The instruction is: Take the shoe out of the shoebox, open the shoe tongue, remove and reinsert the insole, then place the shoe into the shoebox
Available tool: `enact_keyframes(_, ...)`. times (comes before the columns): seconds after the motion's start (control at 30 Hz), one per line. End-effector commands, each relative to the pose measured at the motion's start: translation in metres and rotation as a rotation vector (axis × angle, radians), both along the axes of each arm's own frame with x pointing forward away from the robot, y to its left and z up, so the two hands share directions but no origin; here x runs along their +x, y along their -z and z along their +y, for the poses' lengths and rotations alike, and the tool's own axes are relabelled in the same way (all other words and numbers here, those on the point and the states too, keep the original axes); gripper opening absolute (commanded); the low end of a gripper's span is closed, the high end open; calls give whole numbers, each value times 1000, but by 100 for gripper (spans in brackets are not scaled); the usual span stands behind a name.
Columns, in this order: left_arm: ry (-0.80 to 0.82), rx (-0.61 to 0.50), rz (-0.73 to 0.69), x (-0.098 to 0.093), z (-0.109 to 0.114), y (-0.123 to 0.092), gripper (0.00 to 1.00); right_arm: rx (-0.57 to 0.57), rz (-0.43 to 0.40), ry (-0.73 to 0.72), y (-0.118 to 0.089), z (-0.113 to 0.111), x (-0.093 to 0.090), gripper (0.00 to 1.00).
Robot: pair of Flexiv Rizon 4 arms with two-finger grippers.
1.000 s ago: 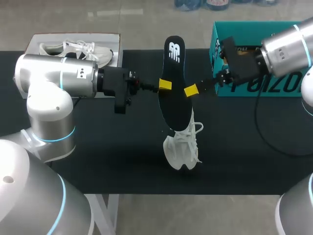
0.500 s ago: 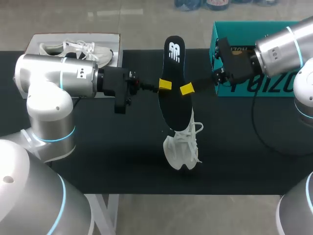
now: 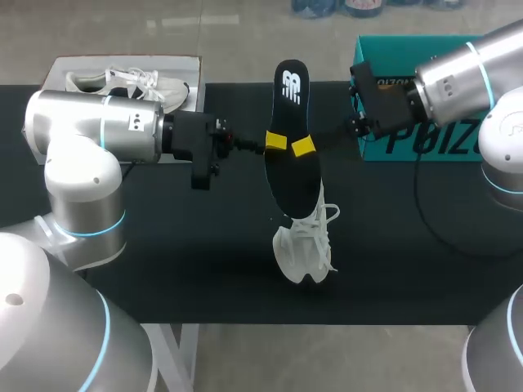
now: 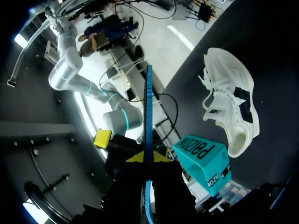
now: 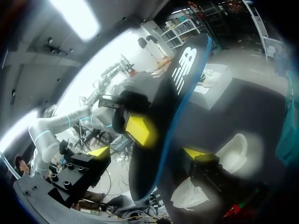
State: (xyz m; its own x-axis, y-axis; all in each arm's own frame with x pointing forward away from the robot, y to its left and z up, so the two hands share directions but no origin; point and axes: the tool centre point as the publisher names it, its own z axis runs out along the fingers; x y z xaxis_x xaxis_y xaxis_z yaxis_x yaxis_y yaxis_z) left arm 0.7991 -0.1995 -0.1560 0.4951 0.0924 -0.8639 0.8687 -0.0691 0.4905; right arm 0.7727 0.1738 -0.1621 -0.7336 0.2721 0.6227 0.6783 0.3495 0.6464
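Left gripper [image 3: 274, 142] clamped on insole [image 3: 292, 178]; right gripper [image 5: 147, 152] fingers apart, straddling it. Shoebox [image 3: 55, 73], well apart from left gripper, holds white shoe [image 3: 122, 82].

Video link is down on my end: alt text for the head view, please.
The left gripper holds a black insole in the air at centre, and the open right gripper straddles its other edge. A white shoe lies on the black table beneath, the teal shoebox at the far right.

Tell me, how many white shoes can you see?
2: one shoe on the table below the insole, another shoe in the white box back left. More may be hidden.
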Motion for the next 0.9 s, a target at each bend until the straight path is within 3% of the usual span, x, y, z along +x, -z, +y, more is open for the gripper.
enact_keyframes(0.03,-1,-2,-2,0,-1,1,0,1,4,8,2,-3,0,99)
enact_keyframes(0.17,-1,-2,-2,0,-1,1,0,-2,10,16,4,-8,-2,100)
enact_keyframes(0.27,-1,-2,-2,0,-1,1,0,-3,14,20,5,-9,-4,93)
enact_keyframes(0.3,-1,-2,-2,0,-1,1,0,-5,15,20,5,-9,-4,78)
enact_keyframes(0.33,-1,-2,-2,0,-1,1,0,-6,15,22,5,-9,-4,50)
enact_keyframes(0.57,-1,-2,-2,0,-1,1,0,-3,19,15,6,-3,-5,2)
enact_keyframes(0.7,-1,-2,-2,0,-1,1,0,1,24,4,7,5,-6,5)
enact_keyframes(0.9,-1,-2,-2,0,-1,1,0,0,21,-3,7,7,-5,0)
